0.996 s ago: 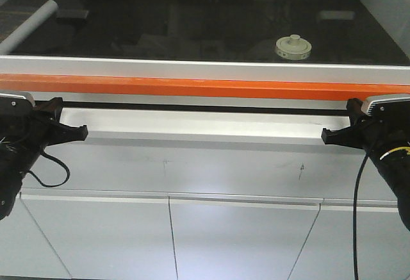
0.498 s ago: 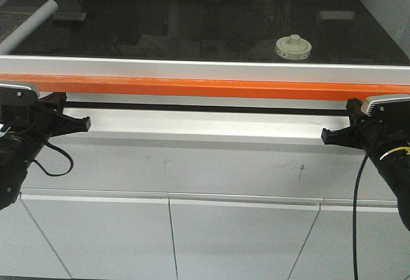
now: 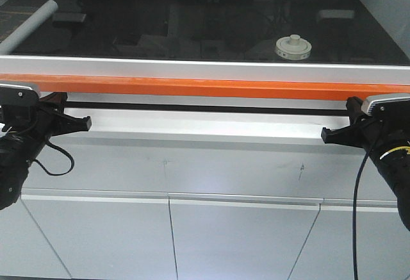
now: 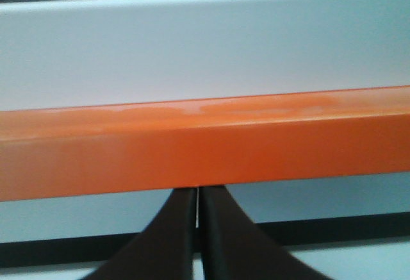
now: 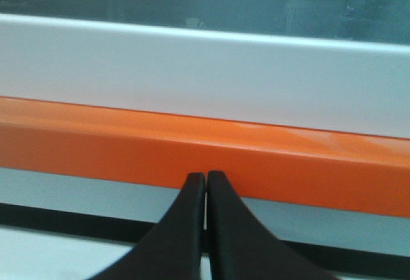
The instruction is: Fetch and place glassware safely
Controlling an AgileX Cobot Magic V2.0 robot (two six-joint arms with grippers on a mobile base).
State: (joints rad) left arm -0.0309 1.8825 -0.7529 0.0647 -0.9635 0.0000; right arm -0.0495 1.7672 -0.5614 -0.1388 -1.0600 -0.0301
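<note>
The glassware (image 3: 293,47), a squat clear jar with a cream-white knobbed lid, stands on the black worktop (image 3: 192,30) at the right, behind the glass. My left gripper (image 3: 82,122) hangs shut and holds nothing at the far left, below the orange bar (image 3: 205,88). In the left wrist view my left gripper (image 4: 199,193) has its tips right under that bar (image 4: 205,142). My right gripper (image 3: 328,135) is shut and holds nothing at the far right, also below the bar. In the right wrist view my right gripper (image 5: 206,179) points at the orange bar (image 5: 205,155).
A grey tube (image 3: 29,27) lies along the worktop's left edge, with a small dark block (image 3: 69,18) beside it. A white ledge (image 3: 205,126) runs below the orange bar, with white cabinet doors (image 3: 170,241) underneath.
My left gripper moved a little over the last second. The right gripper and the jar have stayed put.
</note>
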